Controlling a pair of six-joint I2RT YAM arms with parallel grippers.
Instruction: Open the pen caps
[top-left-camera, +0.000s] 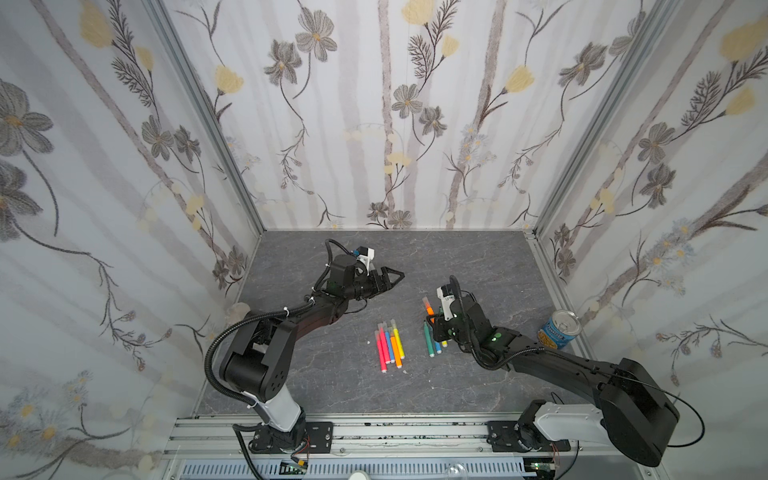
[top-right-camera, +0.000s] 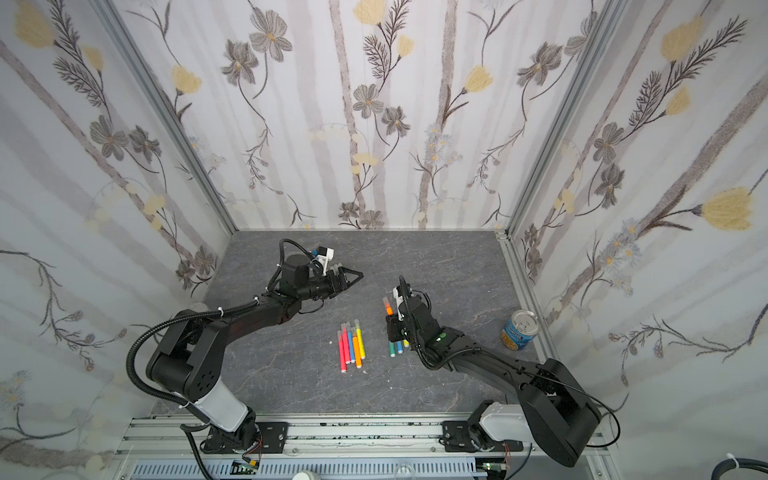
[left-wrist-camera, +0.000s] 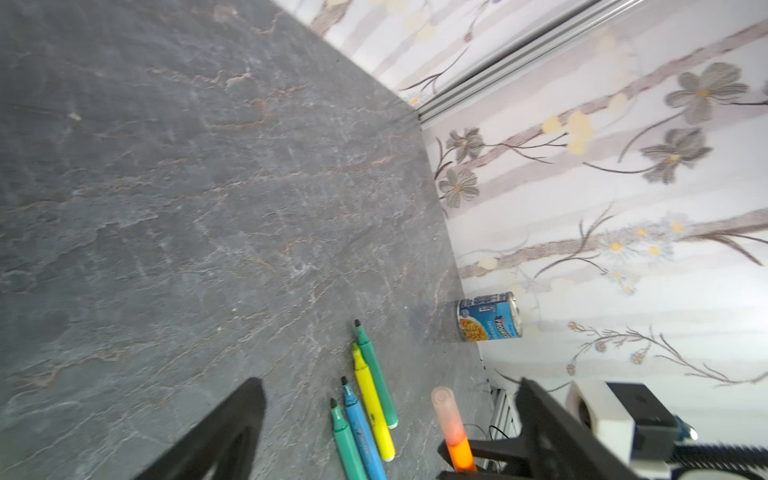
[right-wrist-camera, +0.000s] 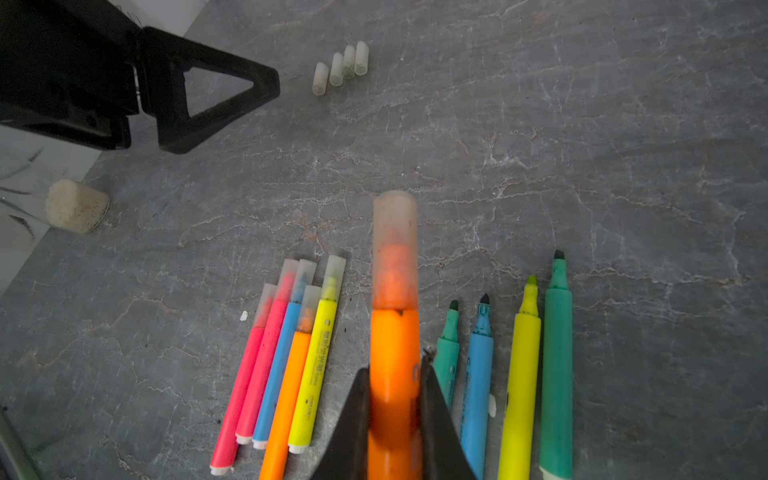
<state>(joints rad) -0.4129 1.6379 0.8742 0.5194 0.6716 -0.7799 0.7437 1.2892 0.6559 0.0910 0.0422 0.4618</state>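
Note:
My right gripper (right-wrist-camera: 395, 390) is shut on an orange pen (right-wrist-camera: 395, 353) held above the table, and its translucent cap (right-wrist-camera: 395, 249) is still on the tip. In both top views this pen (top-left-camera: 429, 309) (top-right-camera: 388, 309) points toward the back wall. My left gripper (top-left-camera: 395, 275) (left-wrist-camera: 390, 384) stands open and empty, to the left of the capped tip and apart from it. Several loose pen caps (right-wrist-camera: 340, 68) lie in a row near the left gripper. Several capped pens (top-left-camera: 388, 345) lie mid-table. Several uncapped pens (right-wrist-camera: 519, 365) lie under the right gripper.
A blue food can (top-left-camera: 561, 330) stands by the right wall. A pale, rough cylinder (right-wrist-camera: 77, 205) sits against the left wall, behind the left arm. A tiny white speck (right-wrist-camera: 244, 316) lies beside the capped pens.

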